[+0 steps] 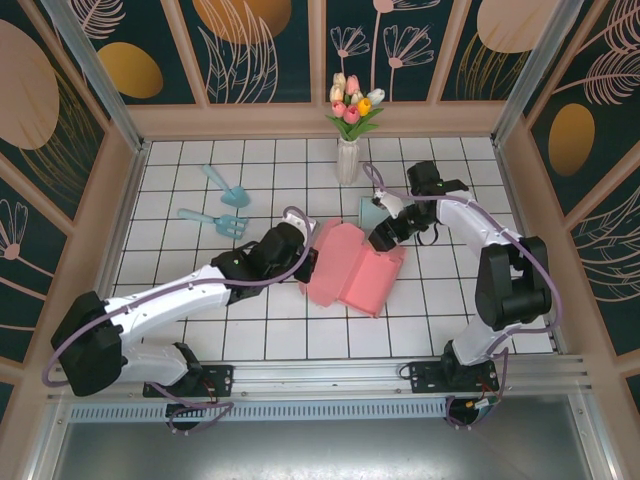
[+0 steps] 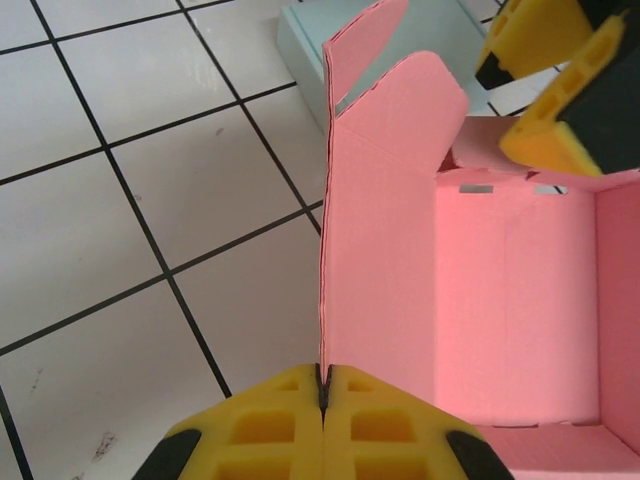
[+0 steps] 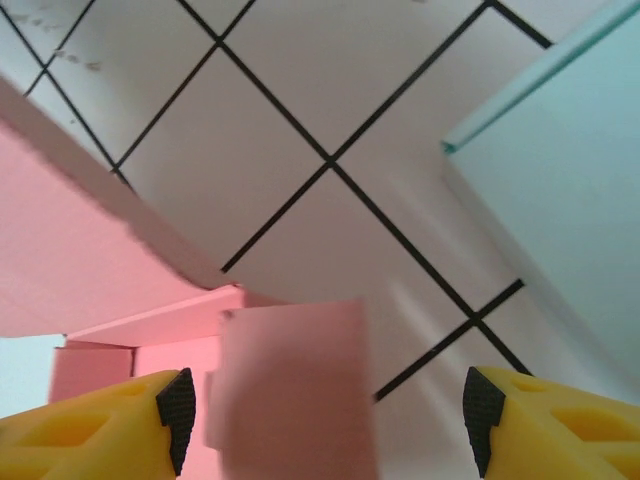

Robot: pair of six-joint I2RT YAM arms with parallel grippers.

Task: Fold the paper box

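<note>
top: pink box point(image 1: 352, 265) on mid-table tiles, blue box point(image 1: 372, 210) just beside its far edge, vase point(image 1: 347, 160) and scoops point(image 1: 215, 220) well apart | left wrist: left gripper point(image 2: 322, 390) pinching the box's upright wall edge | right wrist: right gripper point(image 3: 325, 420) spread, flap point(image 3: 295, 390) between its fingers

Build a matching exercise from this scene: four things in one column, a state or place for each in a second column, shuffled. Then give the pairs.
Things
1. pink paper box
2. left arm's fingers
3. right arm's fingers
4. white vase of tulips

States or places
A. apart, with a pink flap between them
B. upright at the far edge
C. lying open, not yet folded shut
D. pinched shut on an upright pink wall

Pairs: 1-C, 2-D, 3-A, 4-B
</note>
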